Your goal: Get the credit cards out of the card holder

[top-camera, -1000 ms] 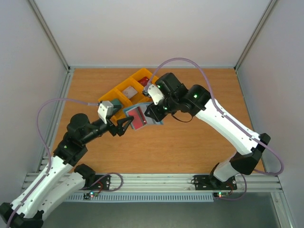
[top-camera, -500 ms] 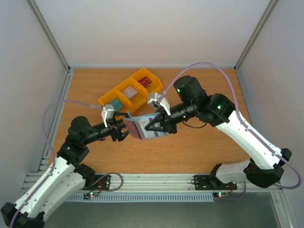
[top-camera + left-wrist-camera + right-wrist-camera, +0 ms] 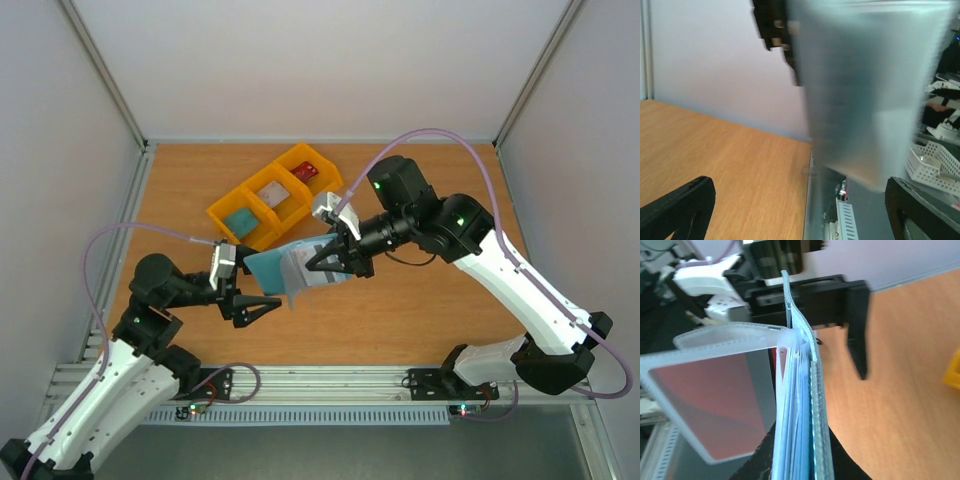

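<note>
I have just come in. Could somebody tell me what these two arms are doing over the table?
The right pincer is shut on the blue card holder and holds it open above the table. The left pincer is open and empty, close to the holder's hanging flap. Three cards lie in the yellow bins: teal card, whitish card, red card. Something reddish shows behind the holder's clear window, perhaps another card.

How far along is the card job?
Done: teal card, whitish card and red card lie in the yellow bins. In hand: right end effector grips the wallet aloft; left end effector is open, empty. Left: something reddish shows behind the wallet's clear window, possibly another card.
</note>
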